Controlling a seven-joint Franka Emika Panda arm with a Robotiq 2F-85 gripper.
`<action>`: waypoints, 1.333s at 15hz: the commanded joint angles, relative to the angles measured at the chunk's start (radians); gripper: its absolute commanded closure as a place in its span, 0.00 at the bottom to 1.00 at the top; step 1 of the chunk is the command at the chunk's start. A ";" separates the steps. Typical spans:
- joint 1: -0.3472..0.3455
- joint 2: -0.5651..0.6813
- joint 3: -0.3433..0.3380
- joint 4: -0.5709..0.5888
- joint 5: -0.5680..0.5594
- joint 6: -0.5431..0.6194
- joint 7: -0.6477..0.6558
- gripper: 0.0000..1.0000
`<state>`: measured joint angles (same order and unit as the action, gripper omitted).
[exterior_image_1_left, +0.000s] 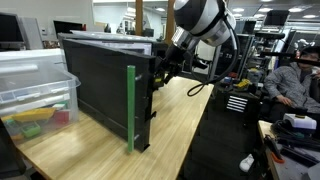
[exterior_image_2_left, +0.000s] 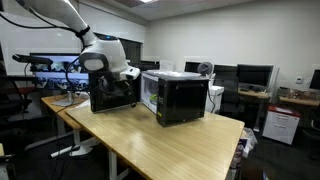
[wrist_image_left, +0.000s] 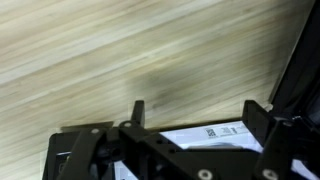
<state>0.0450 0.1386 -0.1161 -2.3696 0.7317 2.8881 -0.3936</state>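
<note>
Wood is filling most of the wrist view, the bare table (wrist_image_left: 120, 50) showing between the two fingers (wrist_image_left: 137, 112) of the gripper (wrist_image_left: 196, 108), which are standing wide apart with nothing held between them. From where I am looking, the gripper (exterior_image_1_left: 163, 72) is hanging low at the far end of the black box (exterior_image_1_left: 100, 85), close against its far corner; whether it is touching the box I cannot tell. The box is sitting upright on the table (exterior_image_1_left: 190, 130), its long dark side facing left, and a green strip (exterior_image_1_left: 130, 108) is running up its near corner. A clear plastic bin (exterior_image_1_left: 35, 85) with coloured things inside is sitting just left of the box, on the near side. A black cable (exterior_image_1_left: 203, 87) is looping down from the arm towards the tabletop, right of the box's far end. A person (exterior_image_1_left: 295, 80) is sitting at the far right, well apart from the table. In an exterior view the gripper (exterior_image_2_left: 130, 90) is reaching down between the box (exterior_image_2_left: 182, 100) and its own open door (exterior_image_2_left: 108, 97) to the left, above the long table (exterior_image_2_left: 160, 145). A black edge (wrist_image_left: 300, 60) is running down the right side of the wrist view, and a white label (wrist_image_left: 210, 132) is showing below the fingers, too blurred to read.
</note>
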 joint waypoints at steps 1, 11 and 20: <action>0.020 0.035 -0.029 0.005 -0.120 0.061 0.042 0.00; 0.059 0.073 -0.102 -0.006 -0.366 0.182 0.014 0.00; 0.051 0.068 -0.087 0.002 -0.338 0.149 0.012 0.00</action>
<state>0.0965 0.2069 -0.2030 -2.3673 0.3933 3.0373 -0.3812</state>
